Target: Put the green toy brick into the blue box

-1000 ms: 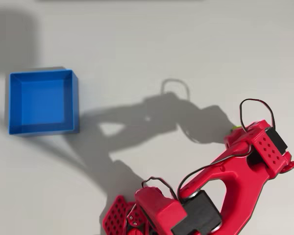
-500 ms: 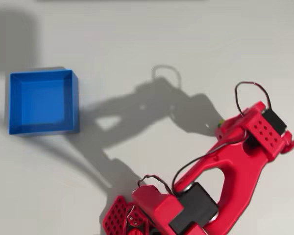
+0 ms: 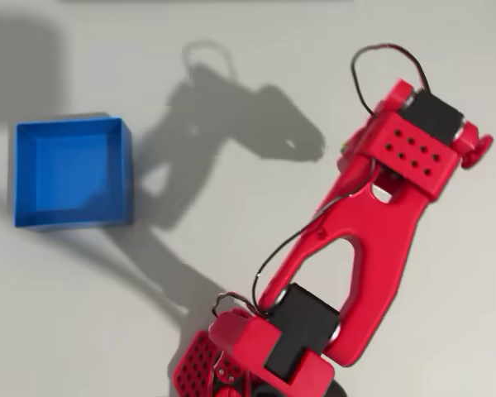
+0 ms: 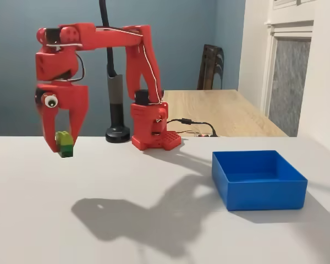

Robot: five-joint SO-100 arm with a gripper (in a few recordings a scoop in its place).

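Observation:
In the fixed view my red gripper (image 4: 62, 141) hangs well above the white table, shut on the green toy brick (image 4: 65, 147), which shows lime on top with a darker green side. The blue box (image 4: 258, 190) sits on the table far to the right of the gripper, nothing inside it. Seen from overhead, the blue box (image 3: 70, 169) lies at the left, while the arm's wrist (image 3: 417, 141) reaches to the upper right and covers the fingers. A sliver of the green toy brick (image 3: 345, 147) peeks out at the wrist's left edge.
The arm's base (image 4: 154, 135) stands at the back of the white table, with cables (image 4: 195, 125) beside it. A black post (image 4: 117, 133) stands just left of the base. A wooden table (image 4: 225, 110) lies behind. The arm's shadow (image 3: 223, 116) falls between the wrist and the box.
In the overhead view the wrist has swung toward the top of the picture, carrying the green brick along. Its shadow has shifted up and left, nearer the box.

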